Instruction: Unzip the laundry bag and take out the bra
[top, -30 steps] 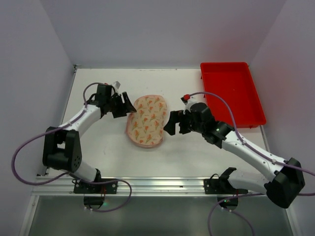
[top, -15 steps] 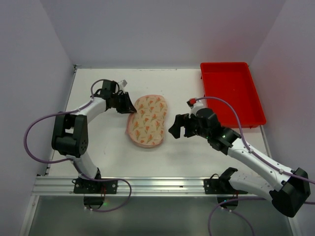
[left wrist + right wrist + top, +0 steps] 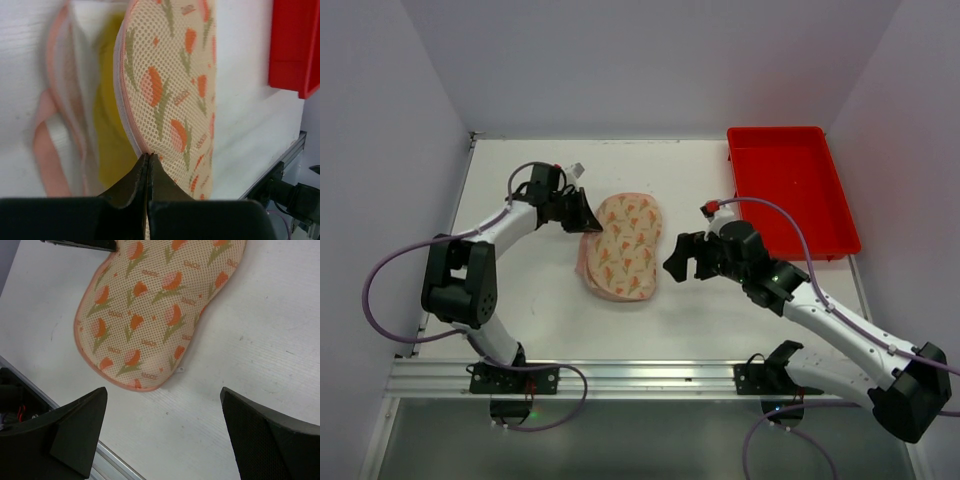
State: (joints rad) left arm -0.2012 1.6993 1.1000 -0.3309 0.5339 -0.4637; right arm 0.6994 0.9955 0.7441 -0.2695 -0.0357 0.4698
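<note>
Grip looks thin: the left gripper (image 3: 148, 161) is clamped on only the pink-edged rim of the laundry bag (image 3: 172, 95), holding its top flap up just ahead of the fingertips. Beneath the flap a yellow garment (image 3: 112, 125), likely the bra, shows. If the rim slips, the flap would probably drop shut. The right gripper (image 3: 165, 420) hangs spread wide, clear of the bag's near end, so nothing pins the bag against dragging.

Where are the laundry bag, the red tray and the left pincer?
laundry bag (image 3: 622, 248), top external view, middle of its printed top
red tray (image 3: 788, 190), top external view, its bare floor
left pincer (image 3: 148, 161), left wrist view, between its shut fingertips
</note>
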